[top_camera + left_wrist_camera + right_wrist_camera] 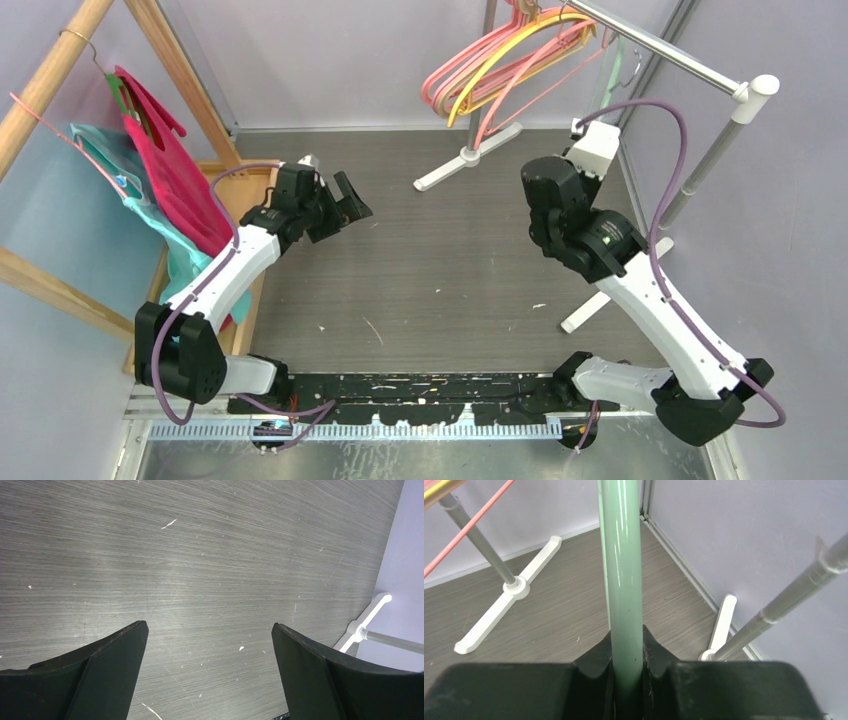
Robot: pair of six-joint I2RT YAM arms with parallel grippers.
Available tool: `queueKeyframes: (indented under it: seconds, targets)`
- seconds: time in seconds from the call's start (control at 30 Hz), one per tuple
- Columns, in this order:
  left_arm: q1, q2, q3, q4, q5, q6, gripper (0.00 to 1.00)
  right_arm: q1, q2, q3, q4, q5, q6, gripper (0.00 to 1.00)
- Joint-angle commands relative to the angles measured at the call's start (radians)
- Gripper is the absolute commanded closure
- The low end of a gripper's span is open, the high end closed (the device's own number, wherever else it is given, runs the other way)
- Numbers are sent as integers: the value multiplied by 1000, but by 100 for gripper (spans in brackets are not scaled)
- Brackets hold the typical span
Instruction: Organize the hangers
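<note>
Two white-and-black robot arms (pixel 240 262) rise from the near edge of a dark grey wood-grain table (pixel 440 270). The left claw (pixel 209 626) hovers over bare tabletop left of centre, spread wide open with nothing in it. It appears parked clear of the work. Beside it, at the left edge, a slanted wooden frame (pixel 60 70) carries a magenta garment (pixel 165 170) and a teal garment (pixel 105 160) on their own hangers, which are not part of the job.

Farther back on the right, the right claw (pixel 626 632) is raised toward a silver metal clothes rail (pixel 660 45) standing on white feet (pixel 506 607). It is clenched on a thin pale green plastic hanger (pixel 621 555). The wrist view shows the green bar running straight up out of the pinch, gripped on both sides. I cannot tell whether its hook sits on the rail. Holding the bar just under the rail probably lets the arm steer the hook onto or along it.

At the far end of the same rail, left of that claw and well apart from it, hangs a tight bunch of thin pink, beige, yellow and orange hangers (pixel 500 60). Their hooks are over the rail and their bodies fan down to the left. The green one likely belongs with them.
</note>
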Motion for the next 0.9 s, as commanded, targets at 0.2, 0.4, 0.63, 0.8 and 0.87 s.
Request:
queueKeyframes:
  seconds: [0.2, 0.4, 0.63, 0.8, 0.87]
  targets:
    - [-4, 2, 49, -11, -6, 38, 2, -177, 69, 93, 349, -121, -297, 99]
    - [-3, 22, 52, -15, -31, 55, 2, -294, 142, 147, 376, -244, -311, 99]
    - [-4, 29, 47, -21, -56, 78, 2, -373, 212, 127, 376, -364, -268, 99]
    - [-3, 41, 47, -32, -59, 87, 2, -396, 215, 73, 394, -405, -242, 99]
    - [-4, 45, 44, -35, -65, 88, 2, -402, 211, 54, 400, -417, -236, 99]
